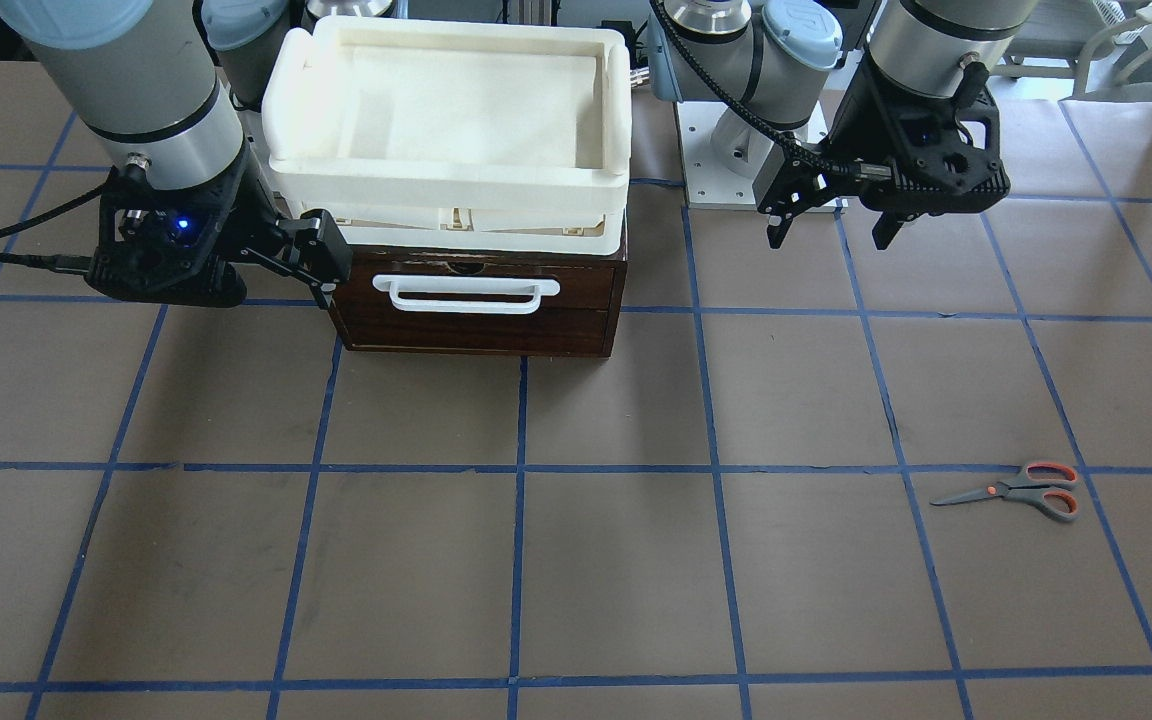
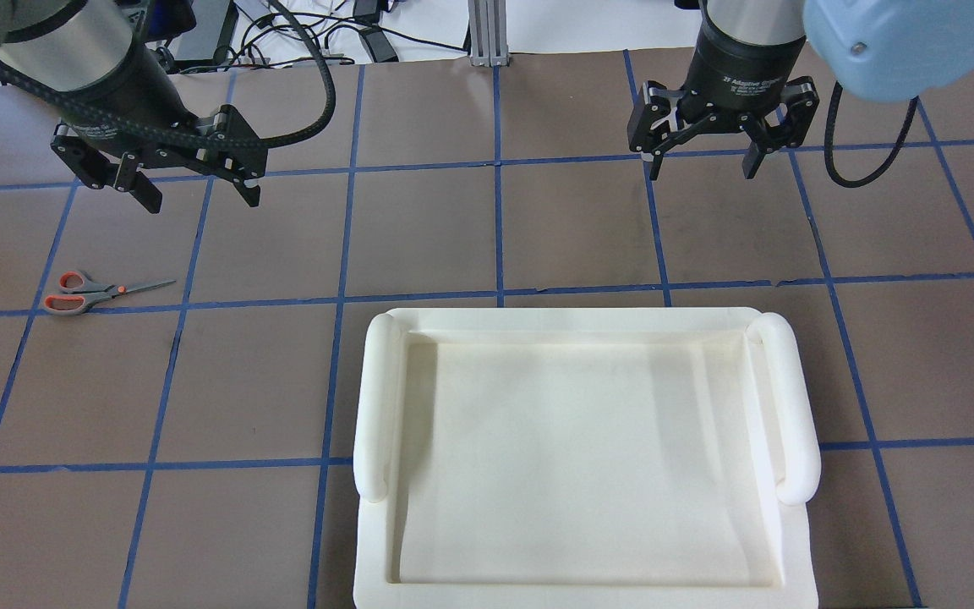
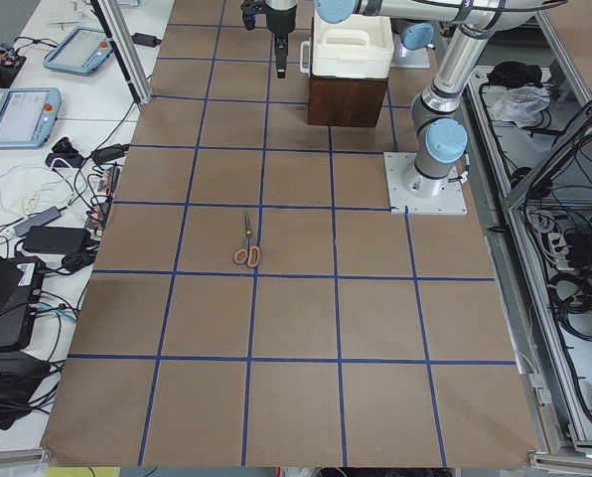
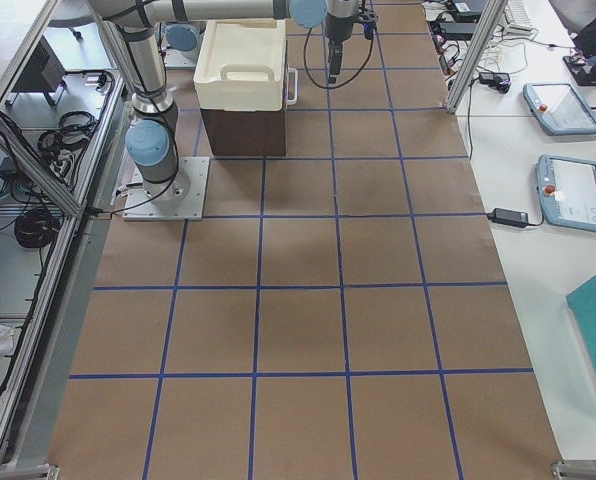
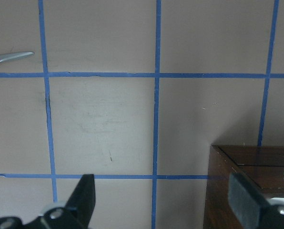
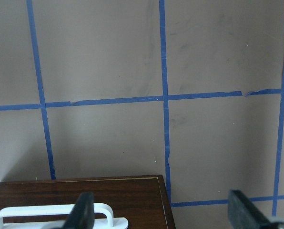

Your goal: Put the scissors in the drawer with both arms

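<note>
The scissors [image 1: 1021, 490] lie flat on the brown table, also in the overhead view [image 2: 90, 292] at the left, closed. The dark brown drawer [image 1: 476, 300] sits shut in its box, its white loop handle [image 1: 466, 292] facing the front. My left gripper [image 2: 195, 182] is open and empty, hovering high beyond the scissors; its wrist view shows only their blades and pivot. My right gripper [image 2: 698, 161] is open and empty, hovering in front of the drawer, whose handle [image 6: 56, 217] shows below it.
A cream-white plastic tub [image 2: 580, 321] sits on top of the drawer box and hides it from overhead. Blue tape lines grid the table. Tablets and cables lie on benches beyond the table's far edge.
</note>
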{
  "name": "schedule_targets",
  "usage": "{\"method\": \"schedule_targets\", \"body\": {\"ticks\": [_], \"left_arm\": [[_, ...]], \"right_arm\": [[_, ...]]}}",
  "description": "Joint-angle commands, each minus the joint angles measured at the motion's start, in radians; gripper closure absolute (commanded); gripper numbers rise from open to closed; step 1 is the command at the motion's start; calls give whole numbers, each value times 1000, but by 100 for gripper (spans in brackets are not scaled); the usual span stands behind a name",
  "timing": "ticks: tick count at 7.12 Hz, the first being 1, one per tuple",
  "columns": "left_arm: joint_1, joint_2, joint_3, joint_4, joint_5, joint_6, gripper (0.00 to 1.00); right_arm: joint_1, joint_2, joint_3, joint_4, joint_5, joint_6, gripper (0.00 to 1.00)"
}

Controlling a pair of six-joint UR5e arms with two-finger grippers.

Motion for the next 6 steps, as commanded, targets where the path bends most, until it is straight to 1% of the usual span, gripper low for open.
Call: {"method": "schedule_targets", "body": {"ticks": [1,2,3,4,5,6], "left_arm": [[0,-3,0,-1,-2,-1,0],[3,-6,0,-3,2,2,0],[21,-15,2,5,7,128,0],[67,-32,3,9,10,360,0],[134,-63,3,18,12,580,0],[170,-112,5,91,15,819,0]], "right_arm": [[0,0,3,1,-3,2,0],[-2,-3,3,-12,-3,-3,0],[-2,-5,1,-16,2,-9,0],[-2,-5,1,-51,2,-8,0],[-2,-5,3,-52,-4,8,0],[1,3,3,-68,-3,29,0]]}}
